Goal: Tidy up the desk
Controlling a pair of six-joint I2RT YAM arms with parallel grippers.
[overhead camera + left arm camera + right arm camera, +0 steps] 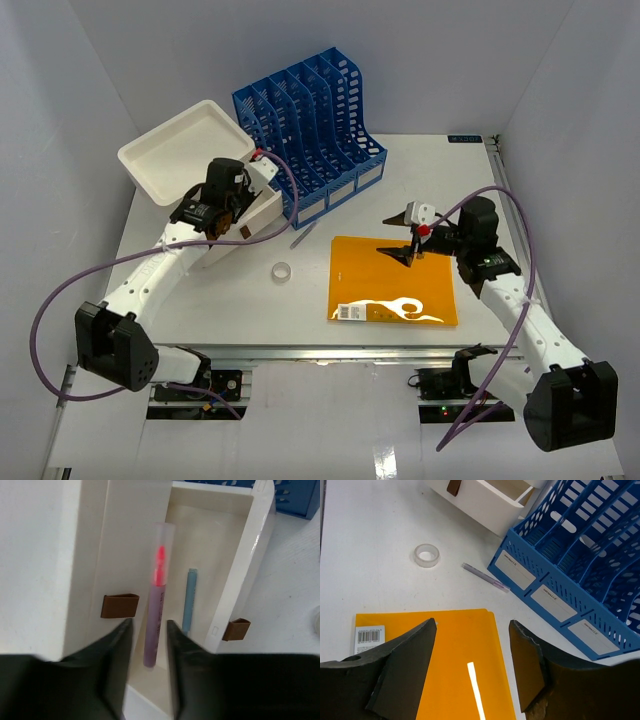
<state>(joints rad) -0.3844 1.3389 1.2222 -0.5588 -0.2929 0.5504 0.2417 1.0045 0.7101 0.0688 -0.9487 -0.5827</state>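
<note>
Counter [250,300] filling the middle of the top view, white-grey, metal rails along the edges. Nearest on it, right of centre: orange folder [393,280] lying flat, barcode sticker [346,312] at its near left corner. Right tool [472,625] wide apart above the folder's far edge, nothing between the fingers. Left of the folder, apart from it: clear tape roll [282,271] flat on the counter. Further back, just in front of the rack: purple pen [485,577] lying loose, slanted.

Left side, mid-depth: white drawer box [255,215] with brown tabs [120,605]. Left tool [150,625] at the open drawer, narrow gap. Between the fingers, the near end of a pink highlighter [157,595]; sliver of space visible on the left finger's side, so not clamped. Beside the highlighter in the same compartment: light blue pen [189,600].

Far centre: blue file rack [310,120], several slots, white labels on the front. Far left corner: white tray [180,150], tilted. Far right corner: small black label [465,139].
</note>
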